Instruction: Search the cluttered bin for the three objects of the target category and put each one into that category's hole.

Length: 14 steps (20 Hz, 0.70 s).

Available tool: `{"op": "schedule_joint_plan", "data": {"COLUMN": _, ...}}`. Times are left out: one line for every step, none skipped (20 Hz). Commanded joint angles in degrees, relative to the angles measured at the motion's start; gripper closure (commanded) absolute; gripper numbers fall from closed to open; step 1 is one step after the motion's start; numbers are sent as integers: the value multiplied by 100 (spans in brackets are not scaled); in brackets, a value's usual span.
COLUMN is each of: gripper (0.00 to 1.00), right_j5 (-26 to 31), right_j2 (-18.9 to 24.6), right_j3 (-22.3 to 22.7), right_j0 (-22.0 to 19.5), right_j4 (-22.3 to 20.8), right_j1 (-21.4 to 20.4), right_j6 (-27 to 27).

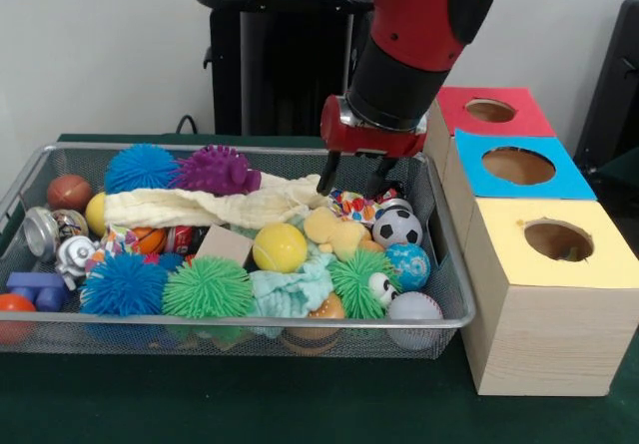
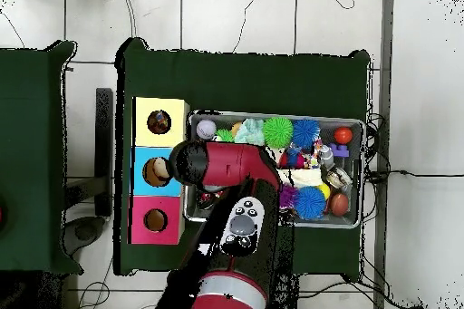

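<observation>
— Bin (image 1: pixel 439 319) contents first: on the left we see a silver bell (image 1: pixel 42 232) and blue spiky balls (image 1: pixel 123 284), then a cream cloth (image 1: pixel 205 208) across the middle.

— Right of that, the gripper (image 1: pixel 352 182) hangs with fingers spread, holding nothing, tips just above the cloth's end and a patterned toy (image 1: pixel 351 205).

— We can't identify that toy. Farther right stand the red (image 1: pixel 494 111), blue (image 1: pixel 519 165) and yellow (image 1: pixel 559 240) hole boxes.

— Overhead, our arm (image 2: pixel 237 178) hides the gripper.

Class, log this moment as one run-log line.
gripper: open, empty | over: wire bin, beside soccer ball | boxes: red, blue, yellow
</observation>
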Motion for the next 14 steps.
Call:
{"op": "schedule_joint_plan", "data": {"gripper": 0, "right_j5": -642, "right_j2": 268, "right_j3": 683, "right_j0": -279, "right_j4": 35, "right_j1": 561, "right_j6": 1378}}
{"op": "schedule_joint_plan", "data": {"gripper": 0, "right_j5": -709, "right_j2": 276, "right_j3": 701, "right_j0": -281, "right_j4": 49, "right_j1": 605, "right_j6": 1399}}
{"op": "schedule_joint_plan", "data": {"gripper": 0, "right_j5": -751, "right_j2": 280, "right_j3": 716, "right_j0": -285, "right_j4": 64, "right_j1": 632, "right_j6": 1395}}
{"op": "schedule_joint_plan", "data": {"gripper": 0, "right_j5": -760, "right_j2": 308, "right_j3": 735, "right_j0": -304, "right_j4": 95, "right_j1": 667, "right_j6": 1396}}
{"op": "schedule_joint_plan", "data": {"gripper": 0, "right_j5": -774, "right_j2": 323, "right_j3": 750, "right_j0": -313, "right_j4": 114, "right_j1": 686, "right_j6": 1391}}
{"op": "schedule_joint_plan", "data": {"gripper": 0, "right_j5": -787, "right_j2": 344, "right_j3": 753, "right_j0": -316, "right_j4": 141, "right_j1": 719, "right_j6": 1396}}
{"op": "schedule_joint_plan", "data": {"gripper": 0, "right_j5": -800, "right_j2": 365, "right_j3": 756, "right_j0": -319, "right_j4": 168, "right_j1": 751, "right_j6": 1400}}
{"op": "schedule_joint_plan", "data": {"gripper": 0, "right_j5": -773, "right_j2": 380, "right_j3": 779, "right_j0": -312, "right_j4": 201, "right_j1": 761, "right_j6": 1413}}
{"op": "schedule_joint_plan", "data": {"gripper": 0, "right_j5": -738, "right_j2": 394, "right_j3": 800, "right_j0": -304, "right_j4": 233, "right_j1": 763, "right_j6": 1425}}
{"op": "schedule_joint_plan", "data": {"gripper": 0, "right_j5": -703, "right_j2": 408, "right_j3": 822, "right_j0": -296, "right_j4": 264, "right_j1": 766, "right_j6": 1436}}
{"op": "schedule_joint_plan", "data": {"gripper": 0, "right_j5": -690, "right_j2": 414, "right_j3": 834, "right_j0": -285, "right_j4": 285, "right_j1": 767, "right_j6": 1444}}
{"op": "schedule_joint_plan", "data": {"gripper": 0, "right_j5": -693, "right_j2": 429, "right_j3": 873, "right_j0": -279, "right_j4": 308, "right_j1": 769, "right_j6": 1459}}
{"op": "schedule_joint_plan", "data": {"gripper": 0, "right_j5": -680, "right_j2": 431, "right_j3": 884, "right_j0": -266, "right_j4": 322, "right_j1": 767, "right_j6": 1468}}
{"op": "schedule_joint_plan", "data": {"gripper": 0, "right_j5": -671, "right_j2": 438, "right_j3": 939, "right_j0": -258, "right_j4": 349, "right_j1": 747, "right_j6": 1486}}
